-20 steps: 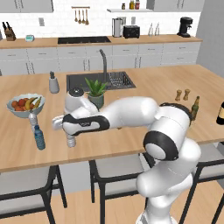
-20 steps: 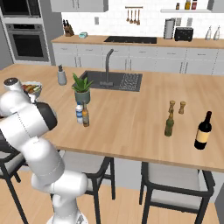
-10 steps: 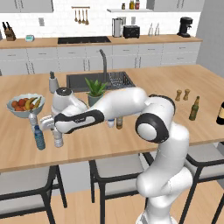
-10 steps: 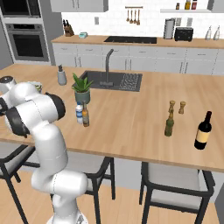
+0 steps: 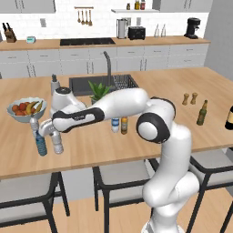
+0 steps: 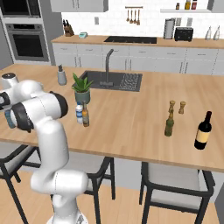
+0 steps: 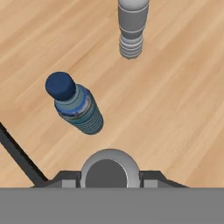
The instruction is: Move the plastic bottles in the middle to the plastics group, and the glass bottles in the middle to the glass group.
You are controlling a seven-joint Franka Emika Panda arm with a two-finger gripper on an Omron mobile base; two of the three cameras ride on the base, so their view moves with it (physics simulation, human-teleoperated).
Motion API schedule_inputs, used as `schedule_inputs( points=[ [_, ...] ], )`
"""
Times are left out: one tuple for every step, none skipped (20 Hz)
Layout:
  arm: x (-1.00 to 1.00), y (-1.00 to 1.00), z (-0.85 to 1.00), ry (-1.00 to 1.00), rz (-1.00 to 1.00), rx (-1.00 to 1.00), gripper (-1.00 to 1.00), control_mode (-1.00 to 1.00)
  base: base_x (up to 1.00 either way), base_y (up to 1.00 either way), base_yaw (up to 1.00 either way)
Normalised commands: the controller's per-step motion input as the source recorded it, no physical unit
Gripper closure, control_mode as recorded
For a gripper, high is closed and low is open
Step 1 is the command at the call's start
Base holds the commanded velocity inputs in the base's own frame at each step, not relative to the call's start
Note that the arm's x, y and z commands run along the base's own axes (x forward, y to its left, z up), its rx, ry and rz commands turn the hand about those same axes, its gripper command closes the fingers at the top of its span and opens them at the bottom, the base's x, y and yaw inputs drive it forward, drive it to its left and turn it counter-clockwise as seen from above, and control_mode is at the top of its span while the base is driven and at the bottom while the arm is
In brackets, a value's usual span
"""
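My gripper (image 5: 53, 134) is shut on a small clear plastic bottle (image 5: 57, 145) at the left end of the island counter. In the hand view its round pale cap (image 7: 110, 168) sits between my two fingers. The plastics group is right beside it: a blue-tinted bottle (image 5: 41, 146) (image 7: 75, 106) and a clear bottle (image 5: 33, 124) (image 7: 131, 30). In the middle stand a blue-labelled water bottle (image 5: 115, 125) (image 6: 79, 113) and a brown glass bottle (image 5: 124, 125) (image 6: 85, 116). The glass group, an olive-green bottle (image 5: 201, 113) (image 6: 169, 124) and a fat dark bottle (image 6: 202, 131), stands at the right end.
A fruit bowl (image 5: 25, 109) and a grey dispenser (image 5: 55, 84) stand behind the plastics group. A potted plant (image 5: 100, 93) and the sink (image 5: 86, 86) lie behind the middle bottles. Salt and pepper shakers (image 5: 189, 98) are near the glass group. Stools stand under the counter's front edge.
My arm has swung left along the counter, carrying the clear bottle from near the middle to just beside the blue-tinted bottle.
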Motion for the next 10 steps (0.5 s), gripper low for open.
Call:
schedule_inputs(
  points=[
    [0.06,0.0,-0.28,0.0,0.15,0.0,1.0,-1.0,0.0,0.0,0.0],
    [0.06,0.09,-0.17,0.0,0.11,0.0,1.0,-1.0,0.0,0.0,0.0],
    [0.04,0.14,-0.19,0.0,0.09,0.0,1.0,-1.0,0.0,0.0,0.0],
    [0.01,0.1,-0.25,0.0,0.09,0.0,1.0,-1.0,0.0,0.0,0.0],
    [0.01,0.1,-0.22,0.0,0.09,0.0,1.0,-1.0,0.0,0.0,0.0],
    [0.06,0.19,-0.21,0.0,0.06,0.0,1.0,-1.0,0.0,0.0,0.0],
    [0.04,0.14,-0.13,0.0,0.05,0.0,1.0,-1.0,0.0,0.0,0.0],
    [0.04,0.03,-0.09,0.0,0.03,0.0,1.0,-1.0,0.0,0.0,0.0],
    [0.06,0.0,0.0,0.0,0.01,0.0,1.0,-1.0,0.0,0.0,0.0],
    [0.11,0.0,0.0,0.0,0.0,0.0,1.0,-1.0,0.0,0.0,0.0]
  ],
)
